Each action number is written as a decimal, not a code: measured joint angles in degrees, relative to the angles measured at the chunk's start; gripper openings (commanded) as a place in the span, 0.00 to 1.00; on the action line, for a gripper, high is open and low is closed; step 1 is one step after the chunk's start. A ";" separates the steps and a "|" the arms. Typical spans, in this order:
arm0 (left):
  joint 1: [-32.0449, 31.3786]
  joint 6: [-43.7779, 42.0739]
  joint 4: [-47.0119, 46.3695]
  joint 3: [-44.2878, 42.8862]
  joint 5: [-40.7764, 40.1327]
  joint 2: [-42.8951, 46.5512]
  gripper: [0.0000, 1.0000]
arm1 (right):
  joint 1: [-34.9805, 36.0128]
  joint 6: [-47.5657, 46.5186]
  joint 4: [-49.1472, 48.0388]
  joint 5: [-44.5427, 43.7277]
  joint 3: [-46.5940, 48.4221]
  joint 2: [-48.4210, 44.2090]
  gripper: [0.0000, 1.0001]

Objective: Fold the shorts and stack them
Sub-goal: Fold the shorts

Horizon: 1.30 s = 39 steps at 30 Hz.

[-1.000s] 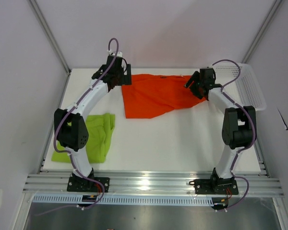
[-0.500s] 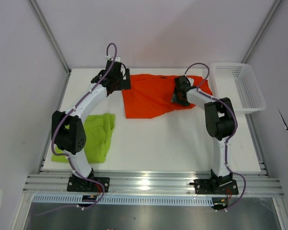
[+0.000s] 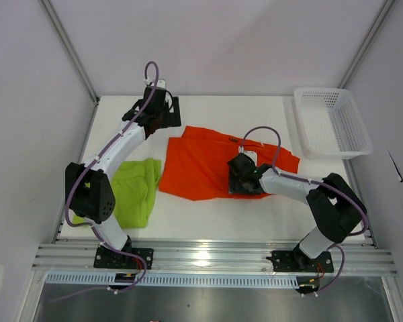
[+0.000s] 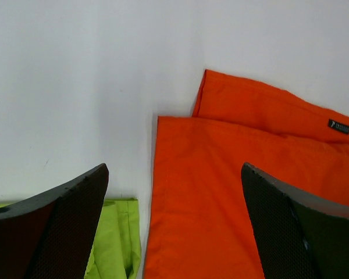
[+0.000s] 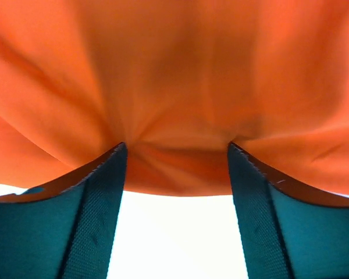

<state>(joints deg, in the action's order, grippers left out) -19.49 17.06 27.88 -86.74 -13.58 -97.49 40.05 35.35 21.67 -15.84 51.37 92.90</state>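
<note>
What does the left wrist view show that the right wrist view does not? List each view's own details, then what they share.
Left wrist only: a corner of the lime green cloth shorts, bare white table, the small black label on the bright orange-red cloth shorts, and the left fingers wide apart with nothing between them. Right wrist only: that orange cloth bunched close between the right fingers. Both: the orange-red shorts.

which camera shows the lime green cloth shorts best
The top external view: much of the lime green cloth shorts shows there. The left wrist view catches only a corner at its bottom edge; the right wrist view shows none of it.
</note>
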 measured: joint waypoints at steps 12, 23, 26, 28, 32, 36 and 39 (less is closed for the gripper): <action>4.96 1.25 -1.20 5.18 7.45 -0.13 0.96 | -17.53 -6.99 9.94 5.73 14.82 -8.59 0.73; 9.33 4.98 -1.75 -1.88 12.81 -12.74 0.94 | -34.12 -12.07 8.83 5.64 13.66 -3.69 0.67; 9.31 5.79 -1.66 -4.37 13.31 -16.15 0.94 | -35.32 -12.04 7.52 4.92 13.14 -2.51 0.66; 9.33 6.43 -1.66 -5.18 13.70 -17.73 0.94 | -35.45 -12.00 6.47 4.02 13.14 -1.51 0.66; 9.33 7.04 -1.70 -5.68 14.10 -19.32 0.93 | -35.45 -11.89 4.66 2.78 13.14 0.94 0.66; 9.40 7.08 -1.68 -5.79 14.51 -19.74 0.94 | -35.45 -11.80 2.60 2.78 13.14 4.15 0.67; 9.51 7.06 -1.70 -6.14 14.99 -19.76 0.94 | -35.45 -11.61 1.42 2.82 13.14 7.17 0.67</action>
<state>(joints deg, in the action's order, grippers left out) -9.98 24.12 26.17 -92.88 1.41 -117.25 4.60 23.75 23.09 -13.02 64.51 100.07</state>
